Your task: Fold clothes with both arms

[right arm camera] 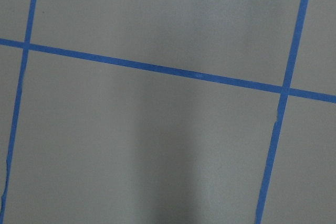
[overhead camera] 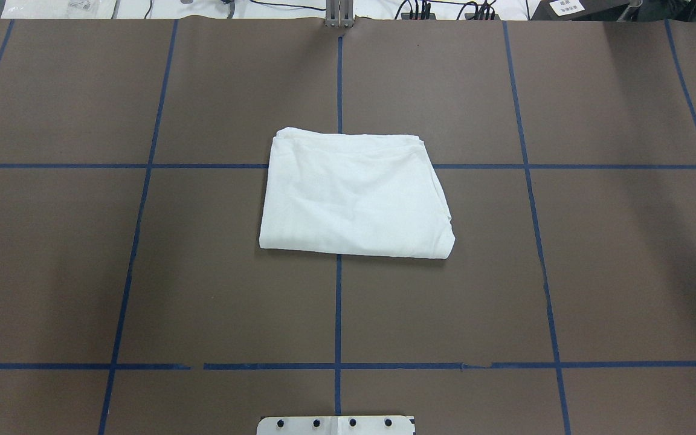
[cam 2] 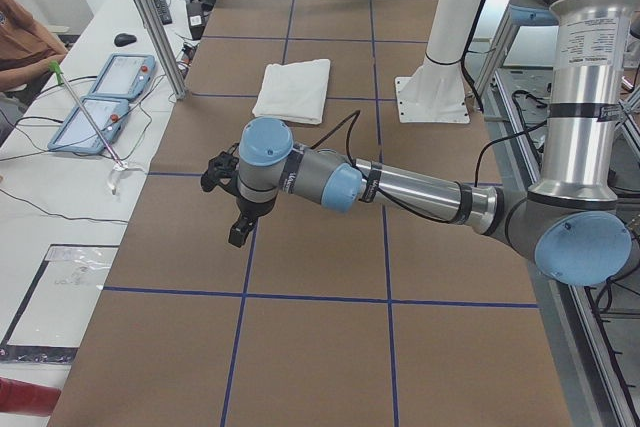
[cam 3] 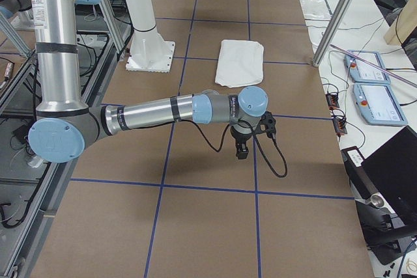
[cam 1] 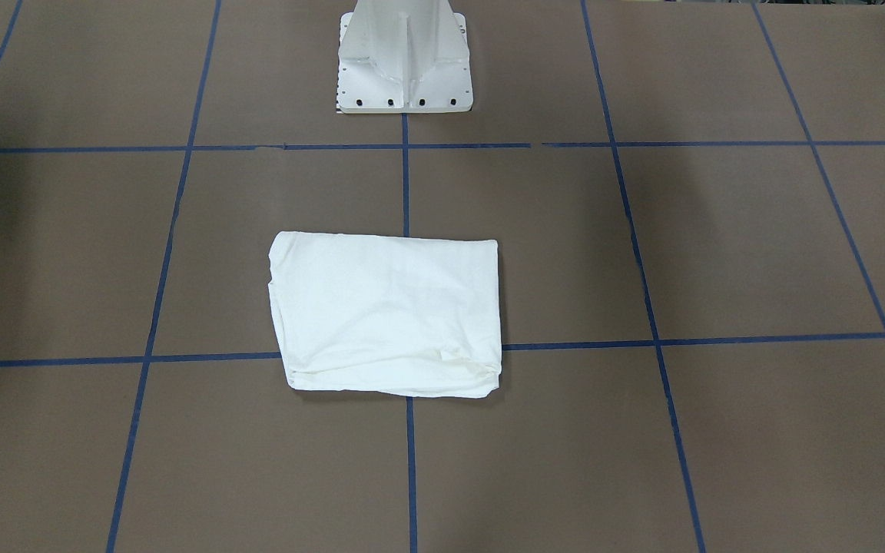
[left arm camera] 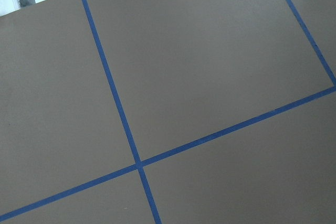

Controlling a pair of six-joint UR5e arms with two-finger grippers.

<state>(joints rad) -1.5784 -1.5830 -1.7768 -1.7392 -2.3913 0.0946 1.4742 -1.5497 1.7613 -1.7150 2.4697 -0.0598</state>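
Observation:
The white shirt (cam 1: 389,315) lies folded into a flat rectangle at the table's middle, also in the overhead view (overhead camera: 354,196). No text, collar or label shows. Neither arm appears in the front or overhead views. In the exterior left view the near left arm reaches over the table, its gripper (cam 2: 238,232) pointing down, well short of the shirt (cam 2: 293,90). In the exterior right view the near right arm's gripper (cam 3: 241,153) hangs over bare table, apart from the shirt (cam 3: 239,62). Both grippers are open. The right wrist view shows only table; the left also shows a white surface past the table's edge.
The brown table (overhead camera: 142,272) carries a grid of blue tape lines. The white pedestal base (cam 1: 404,61) stands at the robot's side. Tablets (cam 2: 105,97) and cables lie on a side bench; an operator sits at its far end.

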